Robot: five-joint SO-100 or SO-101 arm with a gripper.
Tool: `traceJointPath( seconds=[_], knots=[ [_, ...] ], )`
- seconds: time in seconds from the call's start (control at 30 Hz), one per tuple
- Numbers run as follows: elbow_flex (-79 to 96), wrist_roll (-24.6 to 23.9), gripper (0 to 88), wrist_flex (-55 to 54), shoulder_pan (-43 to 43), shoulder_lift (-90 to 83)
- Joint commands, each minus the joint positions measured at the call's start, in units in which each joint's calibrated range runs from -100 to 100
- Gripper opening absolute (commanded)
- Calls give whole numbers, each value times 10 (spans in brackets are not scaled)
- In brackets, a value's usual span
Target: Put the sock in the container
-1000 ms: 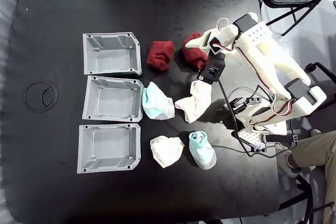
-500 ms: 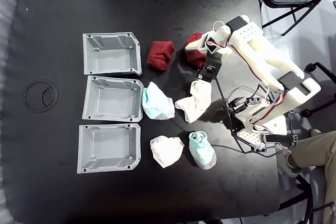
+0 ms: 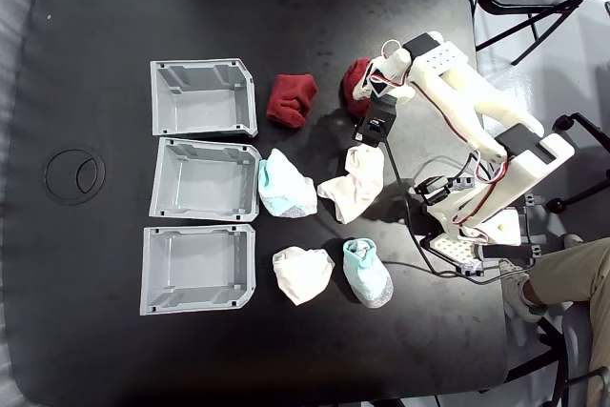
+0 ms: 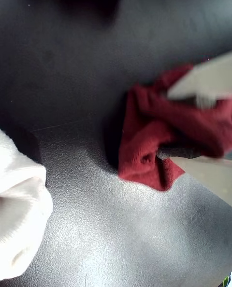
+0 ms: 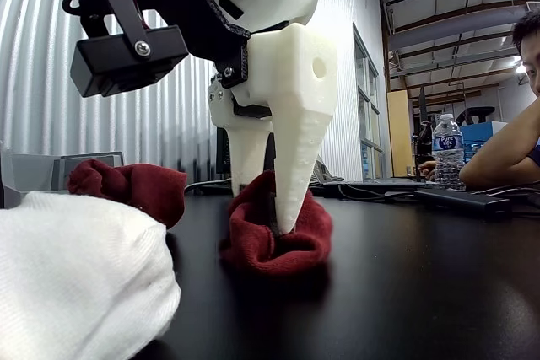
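**A:** ok so where's the sock point(image 3: 357, 80) right now? can't make it out from my spot

**B:** far side of the black bench point(image 3: 114, 331) in the fixed view, right under the white arm. Dark red, fuzzy knit, scrunched into a lumpy oval wad with folds all over. In the wrist view point(image 4: 157, 137) one flap sticks out toward the bottom edge and the rest bunches up against the white fingers point(image 4: 208, 81).

**A:** is the gripper point(image 5: 272, 200) actually on it?

**B:** yep. From the low side camera the two white fingers are pushed down into the top of the wad point(image 5: 274, 238), drawn in narrow with red fabric pinched between them. The sock sits flat on the bench, bulging out either side of the fingertips.

**A:** and the other red one?

**B:** squarer red bundle point(image 3: 291, 98) lies just left of it in the fixed view, apart from it. There's also a white sock point(image 3: 355, 183) just below the gripper there.

**A:** the container?

**B:** three grey bins stacked in a column on the left. The bottom one point(image 3: 197, 270) has the square corners and ribbed walls. It's well apart from the sock, with white and teal socks lying between.
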Motion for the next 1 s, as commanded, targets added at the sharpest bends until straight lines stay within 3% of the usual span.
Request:
traceJointPath(
  seconds=[0.0,0.33,0.43,0.6,0.97],
  knots=[
    [-8,2,63,3,-6,-9],
    [-9,-2,62,10,-7,-35],
    [-9,-8,5,15,-19,-96],
    [-3,-57,13,45,-62,-193],
    [-3,-58,13,41,-220,-314]
  ],
)
